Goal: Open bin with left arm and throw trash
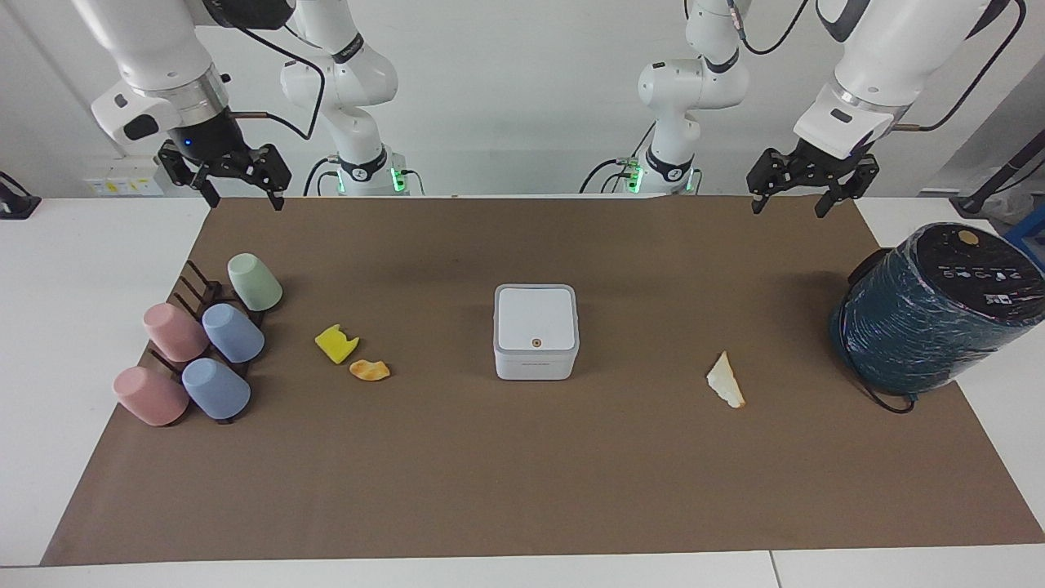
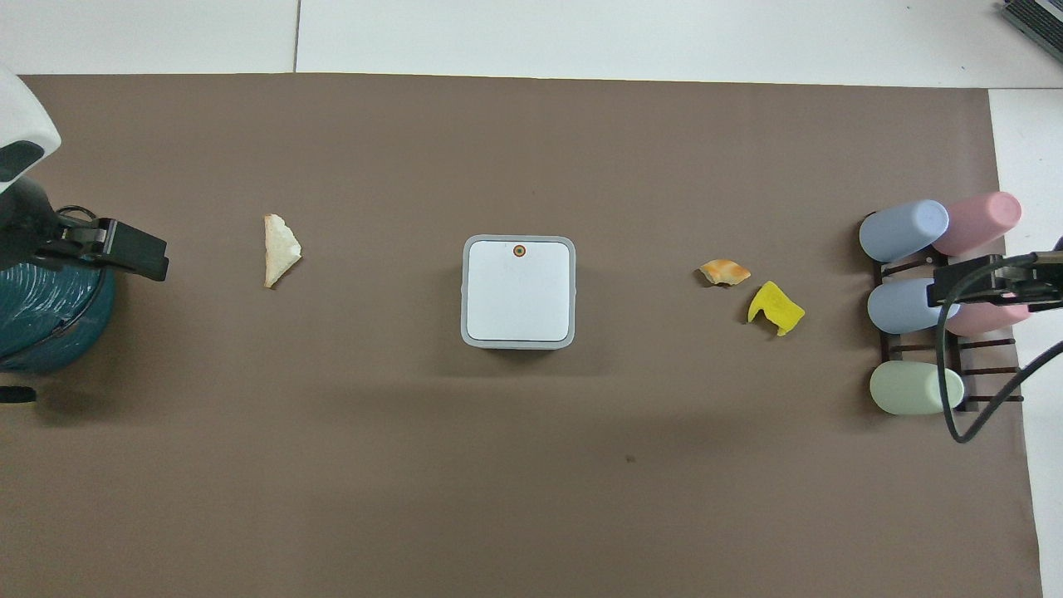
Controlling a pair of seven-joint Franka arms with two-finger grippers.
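Note:
The white square bin (image 1: 535,331) (image 2: 518,291) stands in the middle of the brown mat with its lid shut and the orange dot on top. The yellow scrap (image 1: 336,343) (image 2: 776,308) and the orange scrap (image 1: 370,370) (image 2: 724,272) lie beside each other toward the right arm's end. The cream-white wedge (image 1: 725,380) (image 2: 279,248) lies toward the left arm's end. My left gripper (image 1: 790,204) hangs open and empty high over the left arm's end of the mat. My right gripper (image 1: 245,196) hangs open and empty high over the right arm's end.
A large dark teal cylinder (image 1: 931,310) (image 2: 41,320) lies at the left arm's end of the mat. A dark rack (image 1: 196,294) with several pastel cups (image 1: 233,333) (image 2: 903,230) stands at the right arm's end.

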